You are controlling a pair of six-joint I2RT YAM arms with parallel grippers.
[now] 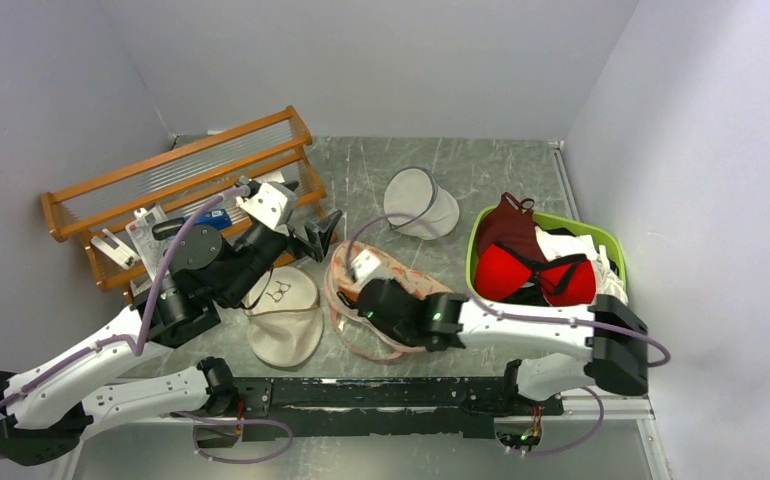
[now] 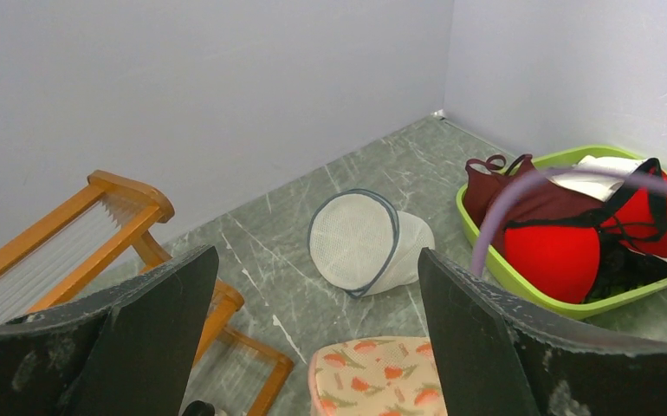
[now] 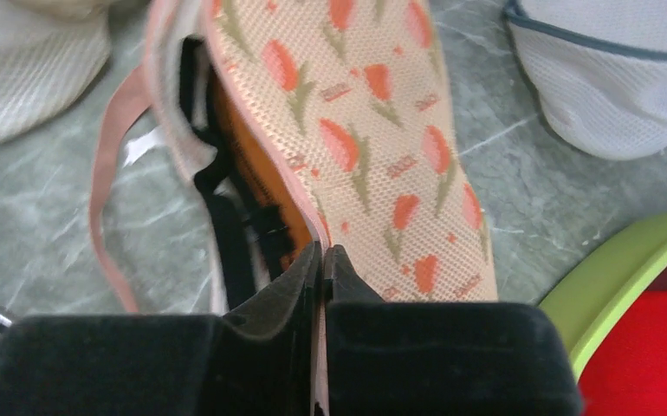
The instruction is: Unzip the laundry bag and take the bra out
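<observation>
laundry bag point(image 3: 373, 147): pale pink, red-orange tulip-like motifs | bra point(image 3: 243, 186): orange, black trim | basket point(image 2: 538, 290): lime green

Pale grey walls point(image 1: 381, 60) enclosed three sides; grey-green marbled surface point(image 1: 491, 170) lay below; wooden slatted rack point(image 1: 176, 170) stood back left.
</observation>
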